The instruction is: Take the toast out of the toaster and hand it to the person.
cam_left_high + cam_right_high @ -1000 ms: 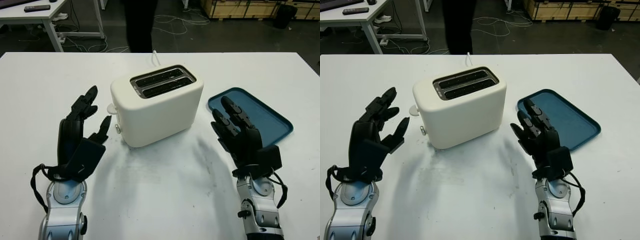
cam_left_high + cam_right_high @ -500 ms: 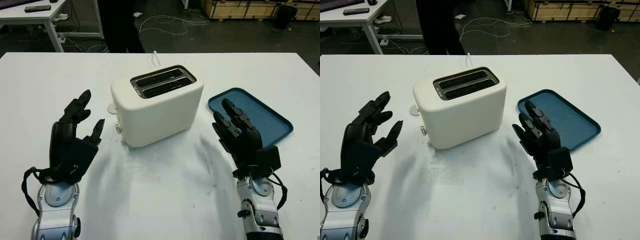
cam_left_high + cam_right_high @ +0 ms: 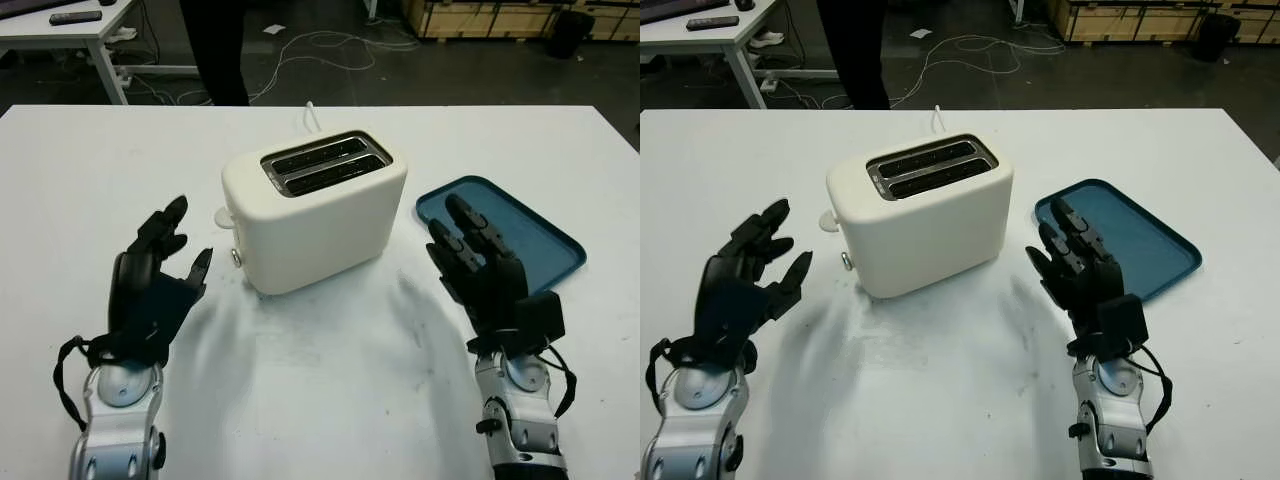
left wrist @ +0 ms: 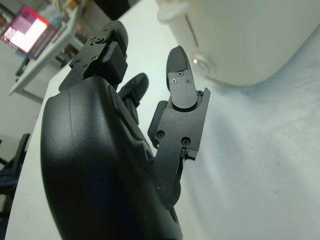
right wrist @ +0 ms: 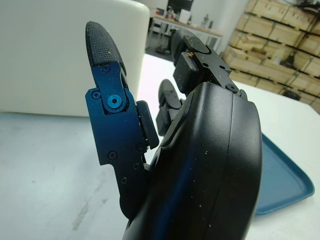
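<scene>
Both hands are just hanging over the white table (image 3: 320,400) with nothing in them. The left hand (image 3: 155,285) is sitting open, off to the lever side of the toaster (image 3: 315,210) and clear of it, fingertips (image 3: 175,212) pointing up and away toward the far edge. Its thumb is angling toward the toaster's little round knob, but there's a gap between them.

The right hand (image 3: 485,275) is open too, standing palm-in on the other side of the toaster, not touching it. Right behind that hand, on its outer side, a blue tray (image 3: 530,235) is lying flat on the table with nothing on it, and the fingertips are overlapping its near edge from where I'm looking.

The toaster between the two hands is a cream two-slot one, sitting a bit diagonal, cord running off the back. Both slots are looking dark and I can't make out any toast in them, so I honestly can't tell where the toast is. No brand or lettering readable on the toaster, tray or hands.

Past the far edge of the table a person (image 3: 215,50) in dark trousers is standing on the floor, beyond the left hand's side. Cables are trailing across the floor there.
</scene>
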You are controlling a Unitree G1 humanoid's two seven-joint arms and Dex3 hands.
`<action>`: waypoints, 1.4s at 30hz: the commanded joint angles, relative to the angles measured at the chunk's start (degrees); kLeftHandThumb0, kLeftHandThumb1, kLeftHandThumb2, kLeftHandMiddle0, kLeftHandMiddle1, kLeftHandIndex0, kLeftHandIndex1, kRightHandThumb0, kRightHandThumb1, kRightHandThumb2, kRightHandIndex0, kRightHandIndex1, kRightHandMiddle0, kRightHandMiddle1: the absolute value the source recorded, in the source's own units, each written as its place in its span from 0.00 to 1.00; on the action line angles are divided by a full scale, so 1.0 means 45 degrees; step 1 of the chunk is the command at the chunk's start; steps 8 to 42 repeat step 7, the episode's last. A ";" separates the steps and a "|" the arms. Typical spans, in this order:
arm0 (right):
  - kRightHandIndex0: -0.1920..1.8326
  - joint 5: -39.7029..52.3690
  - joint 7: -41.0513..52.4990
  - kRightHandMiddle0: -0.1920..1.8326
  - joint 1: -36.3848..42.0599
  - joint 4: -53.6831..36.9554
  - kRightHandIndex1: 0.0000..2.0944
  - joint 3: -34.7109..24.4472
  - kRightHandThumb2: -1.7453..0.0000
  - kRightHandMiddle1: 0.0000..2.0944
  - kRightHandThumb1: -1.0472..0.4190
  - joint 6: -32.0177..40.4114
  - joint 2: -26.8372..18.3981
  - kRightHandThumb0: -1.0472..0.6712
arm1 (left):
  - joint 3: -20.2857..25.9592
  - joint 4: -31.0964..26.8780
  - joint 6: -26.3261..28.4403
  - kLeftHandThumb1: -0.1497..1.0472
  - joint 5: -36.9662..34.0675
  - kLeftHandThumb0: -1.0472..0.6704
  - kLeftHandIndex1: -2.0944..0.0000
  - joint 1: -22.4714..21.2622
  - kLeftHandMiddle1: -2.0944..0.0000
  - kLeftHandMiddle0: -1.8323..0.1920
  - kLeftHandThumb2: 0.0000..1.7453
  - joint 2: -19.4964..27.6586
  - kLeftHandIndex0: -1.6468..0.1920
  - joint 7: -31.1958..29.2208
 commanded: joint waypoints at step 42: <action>0.30 0.0078 0.0105 0.33 -0.0123 0.0439 0.02 -0.0050 0.98 0.00 0.09 -0.0410 0.0058 0.28 | 0.0319 0.0811 -0.0546 0.89 -0.0240 0.43 0.98 -0.0269 0.59 0.86 0.26 0.0235 0.67 -0.0061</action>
